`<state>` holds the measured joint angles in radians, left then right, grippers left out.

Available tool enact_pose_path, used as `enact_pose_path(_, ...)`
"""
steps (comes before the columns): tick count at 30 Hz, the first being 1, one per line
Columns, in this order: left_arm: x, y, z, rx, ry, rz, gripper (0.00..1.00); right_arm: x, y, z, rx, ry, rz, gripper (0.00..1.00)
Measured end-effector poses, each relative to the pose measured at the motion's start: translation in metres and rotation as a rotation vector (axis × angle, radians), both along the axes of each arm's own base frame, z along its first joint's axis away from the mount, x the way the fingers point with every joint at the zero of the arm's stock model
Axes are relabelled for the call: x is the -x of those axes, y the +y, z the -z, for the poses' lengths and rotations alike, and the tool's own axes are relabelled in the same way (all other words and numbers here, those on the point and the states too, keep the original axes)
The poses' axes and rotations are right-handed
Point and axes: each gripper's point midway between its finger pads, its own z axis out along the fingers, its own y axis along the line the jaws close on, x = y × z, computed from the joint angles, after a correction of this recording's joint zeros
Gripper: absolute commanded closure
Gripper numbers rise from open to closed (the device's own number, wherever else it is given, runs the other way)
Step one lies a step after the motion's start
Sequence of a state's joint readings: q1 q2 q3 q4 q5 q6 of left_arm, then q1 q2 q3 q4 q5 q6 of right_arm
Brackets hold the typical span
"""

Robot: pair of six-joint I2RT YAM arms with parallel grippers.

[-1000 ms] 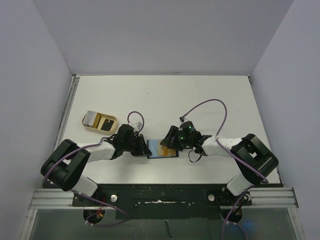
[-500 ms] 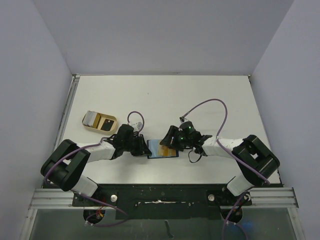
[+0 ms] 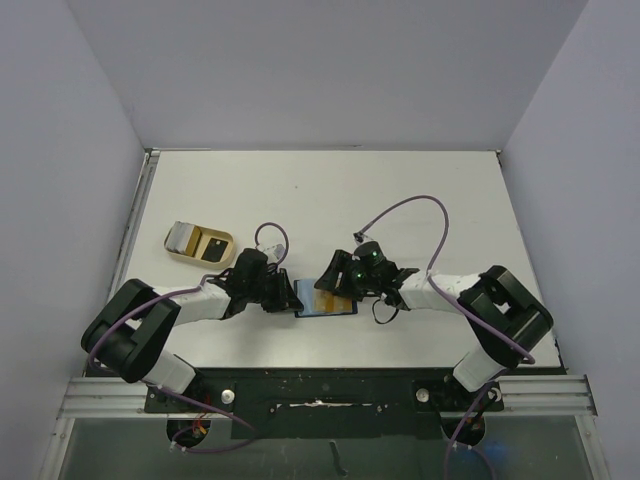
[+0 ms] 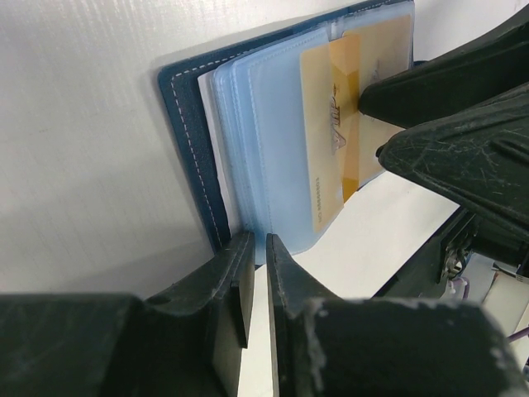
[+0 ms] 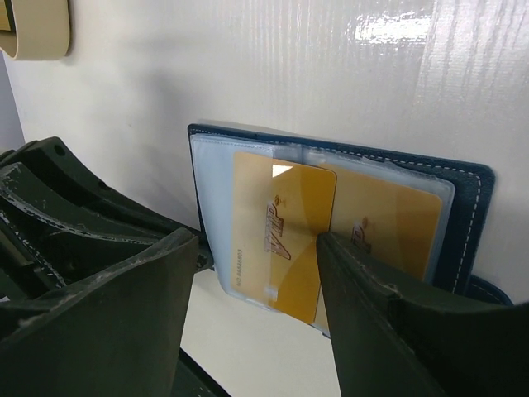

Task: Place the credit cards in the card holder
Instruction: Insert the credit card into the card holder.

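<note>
Arms of a robot meet at a navy card holder [image 3: 325,303] lying open on the white surface [image 3: 400,190]. A gold credit card [image 5: 281,236] and a second gold card [image 5: 388,219] show side by side in its clear blue sleeves, the first only partway in. The left pincer [image 4: 258,285] is clenched on the holder's edge, fingers almost together. The right pincer [image 5: 258,240] is released, jaws spread wide over the cards. Well off to the left, a beige tray [image 3: 176,251] holds a black card [image 3: 214,246].
</note>
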<state>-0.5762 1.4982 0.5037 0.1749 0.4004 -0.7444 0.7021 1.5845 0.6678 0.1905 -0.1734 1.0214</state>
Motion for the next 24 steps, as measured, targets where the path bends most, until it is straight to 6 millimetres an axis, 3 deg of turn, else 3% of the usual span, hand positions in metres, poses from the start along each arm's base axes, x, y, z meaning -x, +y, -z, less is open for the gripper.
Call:
enact_pose_path(20, 0.0, 0.0, 0.0, 0.0, -0.001, 0.0, 0.87, 0.001, 0.016, -0.008, -0.075, -0.035, -0.076, 0.44)
enact_pose_path(24, 0.0, 0.0, 0.0, -0.002, -0.003, 0.0, 0.87, 0.001, 0.016, -0.008, -0.072, -0.04, -0.081, 0.41)
